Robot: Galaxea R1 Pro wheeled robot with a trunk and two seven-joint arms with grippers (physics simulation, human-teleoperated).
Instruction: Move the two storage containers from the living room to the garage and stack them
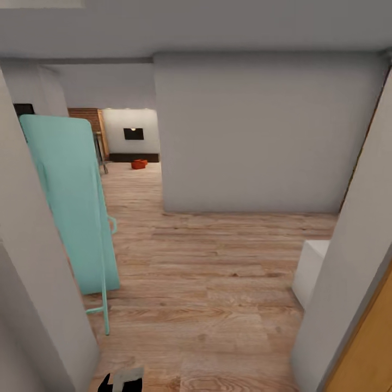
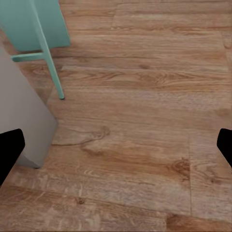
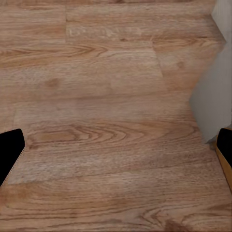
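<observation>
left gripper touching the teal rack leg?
Apart. The left wrist view shows bare wood floor between the open left gripper and the teal rack leg.

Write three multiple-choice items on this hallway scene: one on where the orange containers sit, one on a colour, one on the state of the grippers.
1. Where are the orange containers?
A. far down the hall, on the wood floor
B. in a gripper
C. on the white block

2. What colour is the leaning panel?
A. red
B. teal
C. black

3. What state is the left gripper in?
A. shut on a box
B. open, holding nothing
C. shut empty

Key: A, they look small by the far wall; B, its face is pale teal; B, fingertips sit wide apart over bare planks, as with the right gripper.
</observation>
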